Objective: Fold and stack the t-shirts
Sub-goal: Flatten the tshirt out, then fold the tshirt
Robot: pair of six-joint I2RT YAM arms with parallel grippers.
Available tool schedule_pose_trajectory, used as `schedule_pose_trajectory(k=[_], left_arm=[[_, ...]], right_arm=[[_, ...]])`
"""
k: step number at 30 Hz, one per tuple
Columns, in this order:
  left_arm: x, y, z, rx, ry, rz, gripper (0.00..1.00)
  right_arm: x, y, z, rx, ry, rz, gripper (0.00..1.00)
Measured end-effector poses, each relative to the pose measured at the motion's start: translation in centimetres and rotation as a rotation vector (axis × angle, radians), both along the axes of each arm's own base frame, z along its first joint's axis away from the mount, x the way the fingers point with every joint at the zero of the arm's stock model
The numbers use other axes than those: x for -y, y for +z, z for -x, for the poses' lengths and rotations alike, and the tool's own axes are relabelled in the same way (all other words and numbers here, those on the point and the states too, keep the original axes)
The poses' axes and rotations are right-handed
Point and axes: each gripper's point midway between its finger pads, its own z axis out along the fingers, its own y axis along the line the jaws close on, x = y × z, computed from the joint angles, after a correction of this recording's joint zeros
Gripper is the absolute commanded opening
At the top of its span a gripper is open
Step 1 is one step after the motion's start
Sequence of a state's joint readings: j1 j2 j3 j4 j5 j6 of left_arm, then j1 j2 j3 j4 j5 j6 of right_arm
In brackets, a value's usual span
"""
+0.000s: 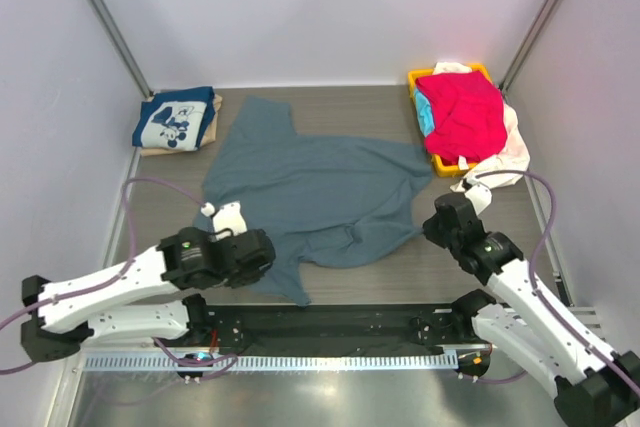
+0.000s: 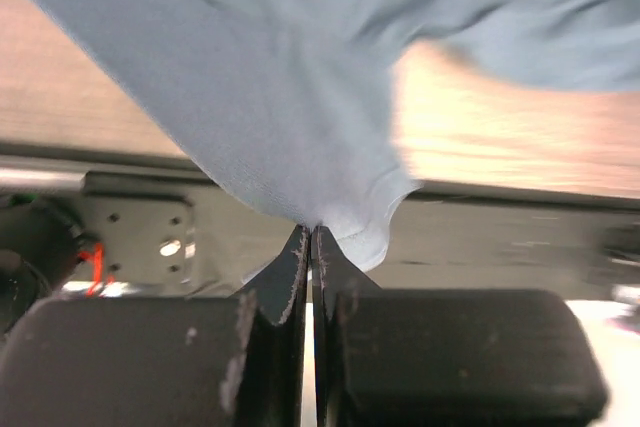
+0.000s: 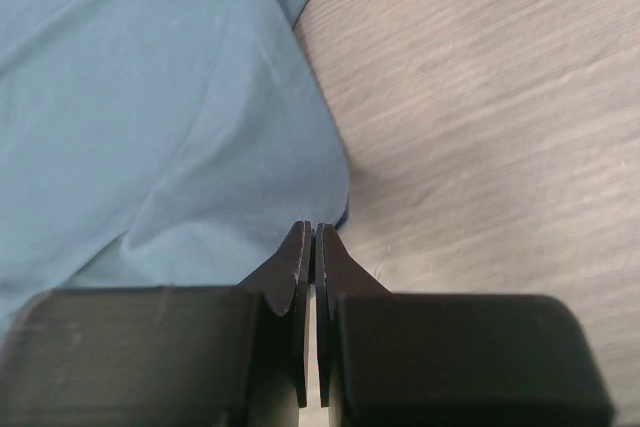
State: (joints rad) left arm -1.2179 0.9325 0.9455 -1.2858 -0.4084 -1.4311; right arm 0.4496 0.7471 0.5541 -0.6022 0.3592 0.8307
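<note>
A large slate blue-grey t-shirt (image 1: 310, 192) lies spread flat in the middle of the table. My left gripper (image 1: 268, 253) is shut on its near-left sleeve, which hangs lifted above the metal front rail. My right gripper (image 1: 434, 223) is shut at the shirt's right edge (image 3: 200, 127), its tips pinching the hem above the wood. A folded navy t-shirt with white cartoon print (image 1: 175, 119) rests on a tan one (image 1: 210, 127) at the back left. Red (image 1: 462, 112), turquoise (image 1: 424, 119) and cream (image 1: 508, 147) t-shirts fill the basket.
A yellow plastic basket (image 1: 417, 77) stands at the back right against the wall. White walls close in the left, back and right sides. A black and metal rail (image 1: 330, 332) runs along the near edge between the two arm bases.
</note>
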Motion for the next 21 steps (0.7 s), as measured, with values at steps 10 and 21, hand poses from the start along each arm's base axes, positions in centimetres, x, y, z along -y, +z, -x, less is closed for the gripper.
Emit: schedule_pose_trajectory(k=[10, 21], left_arm=[[-1.5, 8.8, -1.5, 0.213, 0.039, 0.280, 0.00], [-2.4, 11.4, -2.5, 0.303, 0.042, 0.289, 0.00]], right_arm=[[1.3, 8.2, 3.9, 0.091, -0.031, -0.112, 0.01], [4.1, 9.8, 8.1, 0.078, -0.092, -0.100, 0.01]])
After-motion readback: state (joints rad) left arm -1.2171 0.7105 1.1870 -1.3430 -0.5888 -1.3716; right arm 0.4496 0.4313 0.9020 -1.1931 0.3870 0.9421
